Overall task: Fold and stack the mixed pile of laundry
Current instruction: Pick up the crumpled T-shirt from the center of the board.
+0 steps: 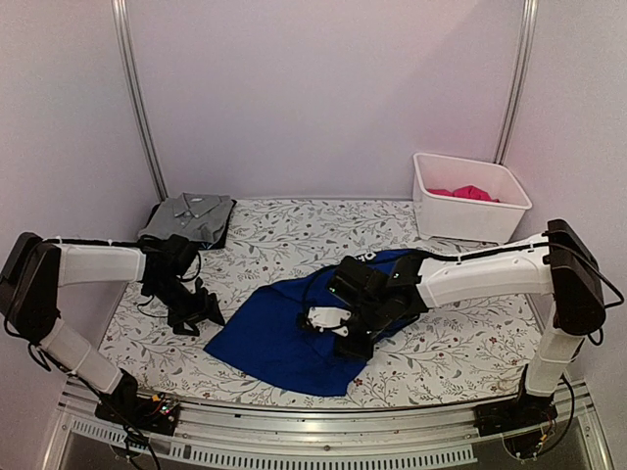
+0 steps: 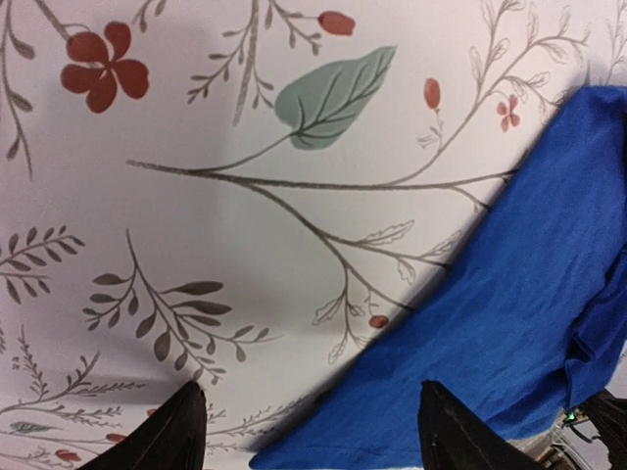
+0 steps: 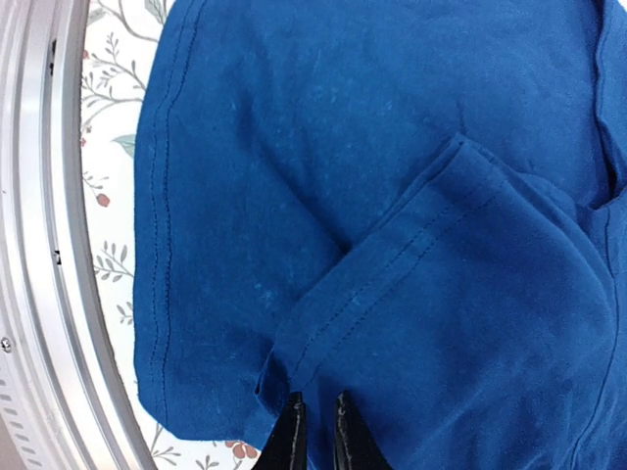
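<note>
Blue shirt (image 1: 279, 343): it lies spread out and a bit crumpled on the table cover (image 1: 265, 245), in the middle, near the front edge.
Left gripper (image 1: 201, 318): it hangs low over the table cover, off the shirt. Its two fingers stand wide apart and hold nothing.
Shirt from the left gripper: in the top view the blue shirt is just beside it, at 3 o'clock. In the left wrist view the shirt fills the 4 o'clock corner. Its edge runs down between the two fingers (image 2: 176, 436). The rest of that view is table cover.
Right gripper (image 1: 351, 343): it is down on the right part of the blue shirt. Its fingers (image 3: 292, 436) are nearly together, with a thin bit of blue cloth between them.
Shirt from the right gripper: in the right wrist view the shirt fills almost everything. A folded flap with a stitched hem comes down from 2 o'clock to the fingertips at 6 o'clock.
Grey shirt (image 1: 188, 217): it lies folded at the far left of the table, at 12 o'clock from the left gripper, well apart from both grippers.
Pink cloth (image 1: 468, 193): it lies inside the bin (image 1: 460, 223) at the far right, at 1 o'clock from the right gripper.
Rail (image 3: 39, 245): it runs along the 9 o'clock side of the right wrist view. A strip of table cover shows between it and the shirt.
</note>
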Tool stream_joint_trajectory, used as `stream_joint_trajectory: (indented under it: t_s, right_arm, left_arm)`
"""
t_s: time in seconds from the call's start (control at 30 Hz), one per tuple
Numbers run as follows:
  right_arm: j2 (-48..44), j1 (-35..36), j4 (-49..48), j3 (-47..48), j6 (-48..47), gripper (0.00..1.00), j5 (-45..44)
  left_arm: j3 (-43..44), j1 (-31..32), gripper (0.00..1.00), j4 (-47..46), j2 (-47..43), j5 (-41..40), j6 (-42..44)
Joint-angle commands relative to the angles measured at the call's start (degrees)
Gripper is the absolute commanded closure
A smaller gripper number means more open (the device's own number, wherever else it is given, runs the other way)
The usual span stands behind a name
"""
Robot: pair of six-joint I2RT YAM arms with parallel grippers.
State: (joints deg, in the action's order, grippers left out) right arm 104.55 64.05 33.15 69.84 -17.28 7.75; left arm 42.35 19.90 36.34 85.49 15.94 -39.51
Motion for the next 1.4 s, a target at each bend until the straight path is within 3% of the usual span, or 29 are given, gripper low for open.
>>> stream_joint_trajectory:
  t_s: [0.0, 0.23, 0.3, 0.37, 0.9, 1.0, 1.17, 1.37]
  right_arm:
    - [-4.0, -1.2, 0.4, -0.2, -0.3, 0.99, 2.8]
    - [-4.7, -1.3, -0.1, -1.9, -0.6, 1.0, 6.6]
    - [-5.3, -1.2, -0.4, -2.6, -0.9, 0.87, 9.9]
    - [-5.5, -1.2, -0.8, -3.7, -1.0, 0.81, 12.5]
    - [0.9, -0.7, -2.2, -1.4, 0.2, 0.8, 9.2]
    - [1.5, -0.8, -2.5, -1.3, 0.2, 0.81, 8.3]
    - [2.2, -0.7, -1.8, 0.5, 0.5, 0.99, 6.7]
    - [0.7, -0.9, -0.5, 1.2, 0.8, 1.0, 5.8]
  left_arm:
    - [-2.1, 0.9, 0.26, -0.3, 0.7, -1.0, -0.6]
    - [-2.2, 1.0, 0.26, -0.5, 0.6, -0.6, -0.9]
    - [-2.4, 1.0, 0.26, -0.5, 0.5, -0.4, -0.8]
    - [-2.5, 0.9, 0.25, -0.5, 0.5, -0.3, -0.8]
    - [-2.4, 1.0, 0.25, -0.3, 0.3, -0.2, -0.6]
    - [-2.4, 1.0, 0.25, -0.4, 0.6, -0.3, -0.6]
    - [-2.3, 1.0, 0.25, -0.4, 1.0, -0.4, -0.3]
    - [-2.5, 1.0, 0.25, -0.1, 1.1, -1.0, -0.4]
